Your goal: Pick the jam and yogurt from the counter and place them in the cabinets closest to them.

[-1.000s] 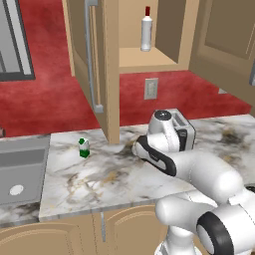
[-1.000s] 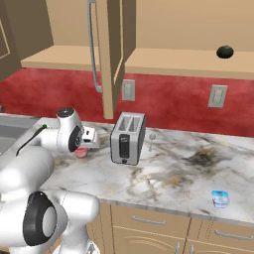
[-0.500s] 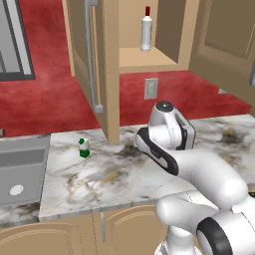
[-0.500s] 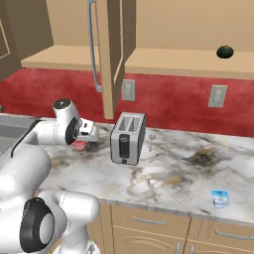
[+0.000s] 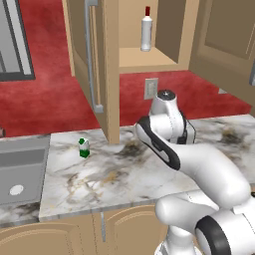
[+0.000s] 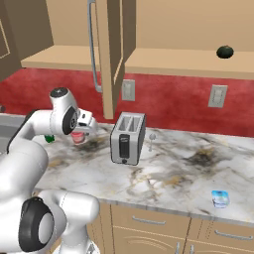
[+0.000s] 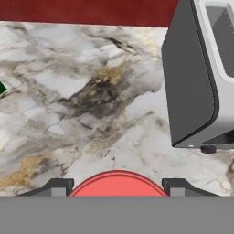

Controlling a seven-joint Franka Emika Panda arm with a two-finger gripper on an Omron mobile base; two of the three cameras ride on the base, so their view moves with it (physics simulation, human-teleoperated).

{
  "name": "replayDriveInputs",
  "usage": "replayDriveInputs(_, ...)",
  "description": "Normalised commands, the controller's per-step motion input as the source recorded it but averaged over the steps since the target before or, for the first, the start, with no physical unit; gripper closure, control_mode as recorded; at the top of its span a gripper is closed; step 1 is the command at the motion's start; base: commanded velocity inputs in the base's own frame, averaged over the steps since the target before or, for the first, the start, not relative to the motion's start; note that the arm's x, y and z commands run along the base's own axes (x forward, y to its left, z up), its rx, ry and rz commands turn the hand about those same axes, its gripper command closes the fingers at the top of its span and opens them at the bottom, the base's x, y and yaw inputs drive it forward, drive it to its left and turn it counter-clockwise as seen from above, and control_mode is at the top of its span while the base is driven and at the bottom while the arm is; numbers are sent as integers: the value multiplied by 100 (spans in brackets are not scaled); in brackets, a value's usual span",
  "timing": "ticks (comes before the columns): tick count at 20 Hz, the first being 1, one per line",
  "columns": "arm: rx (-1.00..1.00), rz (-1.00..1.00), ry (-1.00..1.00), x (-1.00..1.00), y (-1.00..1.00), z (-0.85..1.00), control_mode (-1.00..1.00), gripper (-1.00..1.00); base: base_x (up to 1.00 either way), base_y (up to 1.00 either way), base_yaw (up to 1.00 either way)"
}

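**A:** Jam (image 7: 117, 183) is sitting right between the gripper's (image 7: 117, 186) two fingertips (image 7: 58, 187) in the hand view, one tip on each side of the red pot, so the hand is closed around it. From the right base view you can see the red pot (image 6: 77, 137) tucked under the gripper (image 6: 84, 130), up off the marble counter (image 6: 173, 173).

**B:** ok cool. What's near the hand then?

**A:** Toaster (image 7: 201, 77) is off to one side of the hand, close but not touching. A bit of the green-and-white container (image 7: 2, 87) peeks in at the opposite edge, farther off.

**B:** and the yogurt?

**A:** Yogurt (image 6: 220, 199) is well away from the hand, past the toaster (image 6: 128, 138), near the counter's front edge.

**B:** cabinets?

**A:** Cabinets (image 5: 107, 60) are above the hand, door open, with a white bottle (image 5: 146, 30) on the shelf. In the right base view a dark green round object (image 6: 224, 51) sits on the shelf far over on the yogurt's side.
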Motion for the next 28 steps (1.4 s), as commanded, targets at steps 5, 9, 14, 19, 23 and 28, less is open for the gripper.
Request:
replayDriveInputs(5, 0, 0, 0, 0, 0, 40, -100, 100, 0, 0, 0)
replayDriveInputs(9, 0, 0, 0, 0, 0, 40, -100, 100, 0, 0, 0)
replayDriveInputs(14, 0, 0, 0, -1, 0, 38, -100, 100, 0, 0, 0)
replayDriveInputs(19, 0, 0, 0, -4, 0, 36, -100, 100, 0, 0, 0)
replayDriveInputs(23, 0, 0, 0, -5, 0, 37, -100, 100, 0, 0, 0)
replayDriveInputs(28, 0, 0, 0, -6, 0, 37, -100, 100, 0, 0, 0)
